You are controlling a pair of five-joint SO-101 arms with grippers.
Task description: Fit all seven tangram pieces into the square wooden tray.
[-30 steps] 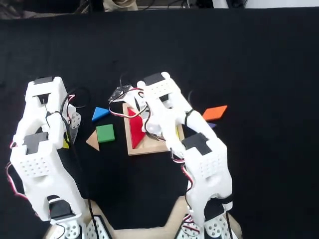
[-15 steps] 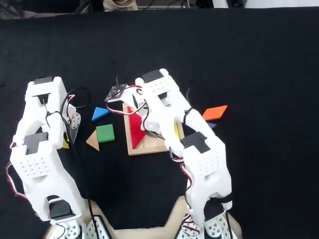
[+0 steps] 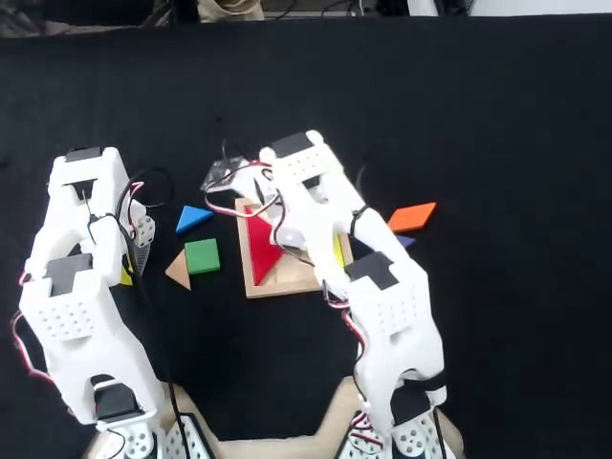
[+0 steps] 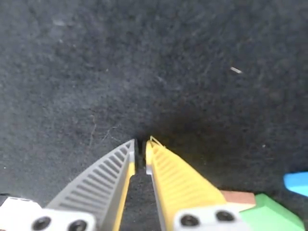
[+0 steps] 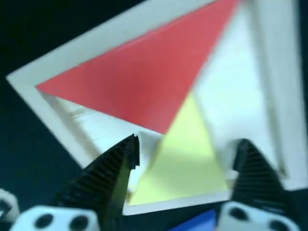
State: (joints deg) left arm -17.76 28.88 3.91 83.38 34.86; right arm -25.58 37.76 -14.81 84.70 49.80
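Note:
The square wooden tray (image 3: 287,279) lies mid-table under my right arm (image 3: 306,206). A large red triangle (image 3: 260,244) and a yellow triangle (image 3: 339,252) lie inside it. In the right wrist view my right gripper (image 5: 187,144) is open, its fingers standing on either side of the yellow triangle (image 5: 185,163), beside the red triangle (image 5: 144,77). Left of the tray lie a blue triangle (image 3: 191,218), a green square (image 3: 202,256) and a tan triangle (image 3: 178,270). An orange parallelogram (image 3: 412,216) lies to the right. My left gripper (image 4: 141,147) is shut over bare cloth.
A small purple-blue piece (image 3: 406,241) peeks out beside the right arm, under the orange parallelogram. The left arm (image 3: 86,239) stands at the table's left side, close to the green square (image 4: 269,214). Black cloth covers the table, with open room at the back and far right.
My right arm has shifted slightly toward the far left over the tray. The left arm and the loose pieces have stayed put.

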